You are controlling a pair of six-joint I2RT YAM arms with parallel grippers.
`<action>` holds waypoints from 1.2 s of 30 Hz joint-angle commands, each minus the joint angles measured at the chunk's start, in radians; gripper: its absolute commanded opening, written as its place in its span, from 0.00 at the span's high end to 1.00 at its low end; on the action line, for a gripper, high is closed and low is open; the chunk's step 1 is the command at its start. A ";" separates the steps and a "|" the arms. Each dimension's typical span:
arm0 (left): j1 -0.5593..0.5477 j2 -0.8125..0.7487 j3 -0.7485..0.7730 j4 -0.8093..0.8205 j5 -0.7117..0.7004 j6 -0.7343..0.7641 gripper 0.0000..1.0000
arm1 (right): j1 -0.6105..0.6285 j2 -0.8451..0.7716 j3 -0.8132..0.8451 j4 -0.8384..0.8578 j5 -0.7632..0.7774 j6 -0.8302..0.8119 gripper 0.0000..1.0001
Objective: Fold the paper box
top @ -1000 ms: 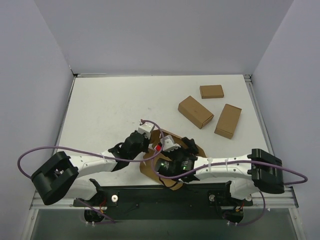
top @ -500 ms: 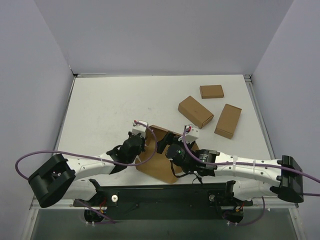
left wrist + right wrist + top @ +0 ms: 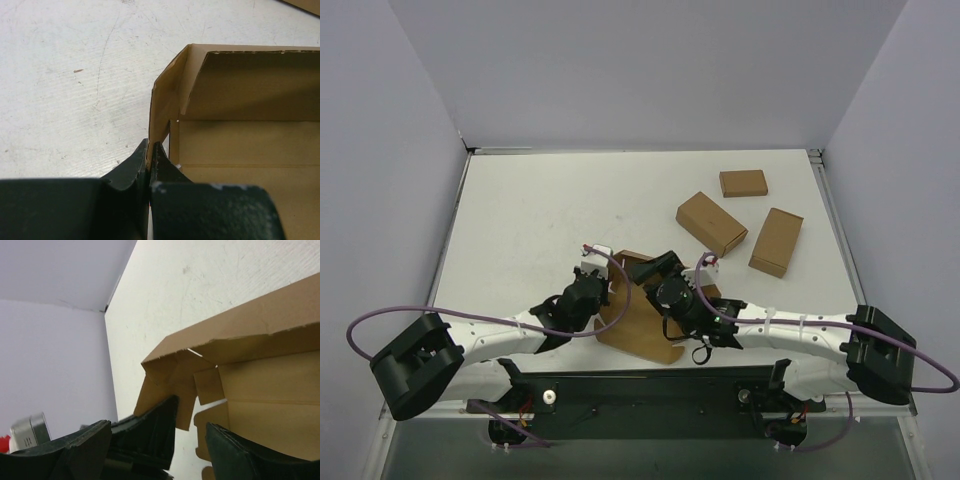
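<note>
The right tool, jaws apart, has swung to the far corner of the paper box, which sits near the desk's front edge. The left tool stays clamped on its raised wall, probably readying the corner fold.

No text, label, brand, number or sign can be read in any view. The paper box shows only plain brown cardboard on the faces in view. The same goes for the three smaller boxes lying beyond the paper box on the counter.
</note>
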 commanded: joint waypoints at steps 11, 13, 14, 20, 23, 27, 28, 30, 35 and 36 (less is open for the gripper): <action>-0.018 -0.011 -0.023 0.098 -0.034 -0.027 1.00 | -0.102 0.026 -0.058 0.039 0.198 0.146 0.25; -0.018 -0.010 -0.023 0.102 -0.034 -0.027 1.00 | -0.110 0.020 -0.069 0.038 0.215 0.146 0.25; -0.018 -0.010 -0.024 0.102 -0.034 -0.027 1.00 | -0.114 0.018 -0.073 0.038 0.217 0.138 0.25; -0.028 -0.004 -0.026 0.112 -0.042 -0.027 1.00 | -0.136 0.025 -0.095 0.005 0.226 0.181 0.28; -0.032 -0.001 -0.024 0.116 -0.037 -0.026 1.00 | -0.137 0.029 -0.098 0.004 0.228 0.174 0.41; -0.041 -0.007 -0.017 0.118 -0.027 -0.023 1.00 | -0.137 0.046 -0.097 -0.001 0.219 0.163 0.51; -0.043 -0.010 -0.015 0.115 -0.017 -0.023 1.00 | -0.137 0.051 -0.098 0.002 0.217 0.163 0.54; -0.045 -0.020 -0.004 0.104 -0.005 -0.027 1.00 | -0.137 0.060 -0.104 0.008 0.215 0.164 0.60; -0.045 -0.040 0.014 0.067 0.029 -0.050 0.98 | -0.136 0.083 -0.120 0.033 0.203 0.178 0.70; -0.046 -0.045 0.032 0.055 0.033 -0.055 0.97 | -0.136 0.090 -0.121 0.035 0.199 0.180 0.73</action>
